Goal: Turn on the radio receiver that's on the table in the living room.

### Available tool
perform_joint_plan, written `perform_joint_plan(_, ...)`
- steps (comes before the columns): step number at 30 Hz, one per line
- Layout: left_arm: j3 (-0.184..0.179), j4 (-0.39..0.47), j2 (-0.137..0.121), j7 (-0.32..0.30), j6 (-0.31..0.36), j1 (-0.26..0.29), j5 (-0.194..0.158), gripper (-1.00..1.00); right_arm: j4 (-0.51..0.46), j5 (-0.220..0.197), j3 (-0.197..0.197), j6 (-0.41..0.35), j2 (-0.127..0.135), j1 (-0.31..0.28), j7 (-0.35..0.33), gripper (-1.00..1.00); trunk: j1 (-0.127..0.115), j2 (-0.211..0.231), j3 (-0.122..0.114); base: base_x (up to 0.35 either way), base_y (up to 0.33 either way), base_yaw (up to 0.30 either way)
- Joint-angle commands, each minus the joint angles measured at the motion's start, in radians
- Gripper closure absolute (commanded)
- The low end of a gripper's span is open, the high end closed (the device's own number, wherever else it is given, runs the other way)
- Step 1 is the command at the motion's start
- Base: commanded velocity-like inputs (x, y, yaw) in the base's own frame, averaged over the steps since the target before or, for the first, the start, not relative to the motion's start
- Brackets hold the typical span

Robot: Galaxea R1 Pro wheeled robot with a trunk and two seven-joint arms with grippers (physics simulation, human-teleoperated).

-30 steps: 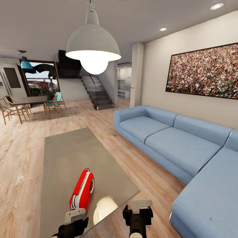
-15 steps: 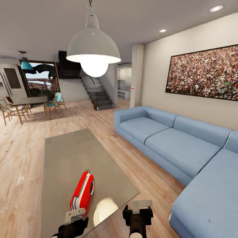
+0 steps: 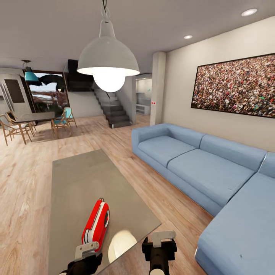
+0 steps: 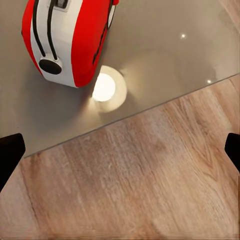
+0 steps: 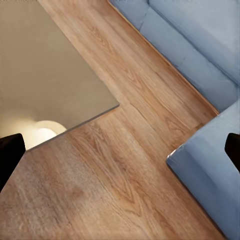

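Nearest, left tool (image 3: 84, 254): fingers wide apart in its wrist view, holding nothing, hanging over the floor just short of the surface's edge.
Right tool (image 3: 159, 244): fingers also wide apart, empty, over bare floor (image 5: 125, 165) between surface and sofa.
Radio (image 3: 95, 221): red, standing on its narrow side at the near end of the surface (image 3: 84, 179), just ahead of the left tool.
Sofa (image 3: 198, 164): blue, to the right, well apart from the radio.
Risk: the radio stands narrow, so a sideways push at the dial could likely tip it or slide it on the glassy top.
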State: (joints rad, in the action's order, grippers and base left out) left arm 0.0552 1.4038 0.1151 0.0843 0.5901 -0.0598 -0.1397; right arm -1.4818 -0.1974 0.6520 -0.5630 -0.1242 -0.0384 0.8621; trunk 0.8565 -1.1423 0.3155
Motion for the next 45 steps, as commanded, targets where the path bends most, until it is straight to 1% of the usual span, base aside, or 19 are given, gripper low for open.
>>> perform_joint_plan(1, 0.0, 0.0, 0.0, 0.0, 0.004, 0.0, 0.0, -1.0, 0.0, 0.0, 0.0, 0.0, 0.0, 0.0, 0.0, -1.0, -0.004, 0.007, -0.003, 0.0, 0.0, 0.0)
perform_joint_plan(6, 0.0, 0.003, 0.0, 0.0, 0.016, 0.0, -0.001, -1.0, 0.0, 0.0, 0.0, 0.0, 0.0, 0.0, 0.0, -1.0, -0.023, 0.042, -0.019, 0.0, 0.0, 0.0)
perform_joint_plan(16, 0.0, 0.005, -0.001, 0.0, 0.017, 0.0, -0.001, -1.0, 0.0, 0.0, 0.0, 0.0, 0.0, 0.0, 0.0, -1.0, -0.061, 0.112, -0.05, 0.0, 0.0, 0.0)
perform_joint_plan(40, 0.0, 0.007, -0.001, 0.0, 0.017, 0.0, -0.001, -1.0, 0.0, 0.0, 0.0, 0.0, 0.0, 0.0, 0.0, -1.0, -0.061, 0.112, -0.05, 0.0, 0.0, 0.0)
perform_joint_plan(45, 0.0, 0.007, 0.0, 0.0, 0.018, 0.0, -0.001, -1.0, 0.0, 0.0, 0.0, 0.0, 0.001, 0.0, 0.0, -1.0, -0.081, 0.147, -0.066, 0.0, 0.0, 0.0)
